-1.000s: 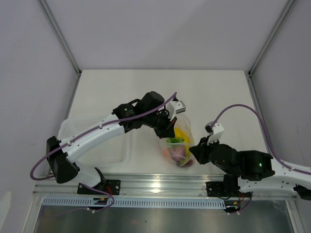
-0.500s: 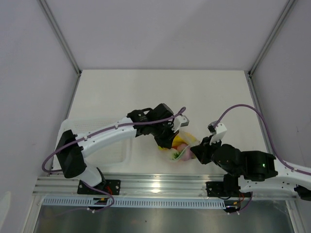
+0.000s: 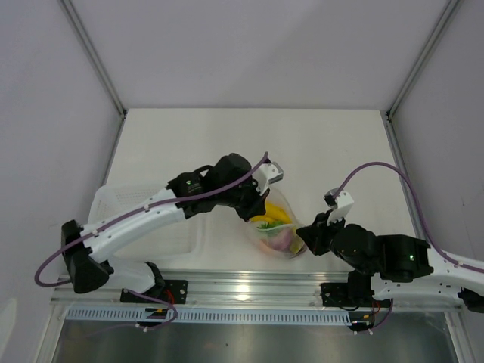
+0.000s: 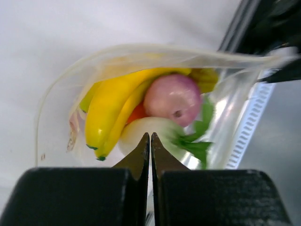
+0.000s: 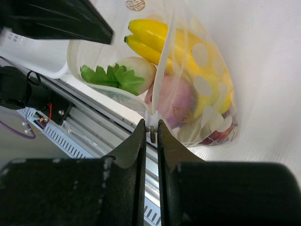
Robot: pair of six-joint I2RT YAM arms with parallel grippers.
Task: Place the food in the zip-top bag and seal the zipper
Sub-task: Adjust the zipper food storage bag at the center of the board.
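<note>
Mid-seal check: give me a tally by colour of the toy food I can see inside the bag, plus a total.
Yellow banana: 1
Pink-purple round one: 1
White radish with green leaves: 1
Red-orange piece, mostly hidden behind the banana: 1
Yellow-olive piece beside the pink-purple one: 1
Total showing inside the zip-top bag: 5; more may be hidden behind these.

Bright, even light falls from overhead, leaving the white table (image 3: 325, 144) almost shadowless. Just right of the left gripper (image 4: 150, 136), the zip-top bag (image 4: 235, 113) throws white glare. Both this one and the right gripper (image 5: 150, 128) show their own black fingers (image 4: 75, 197) soft and out of focus up close.
</note>
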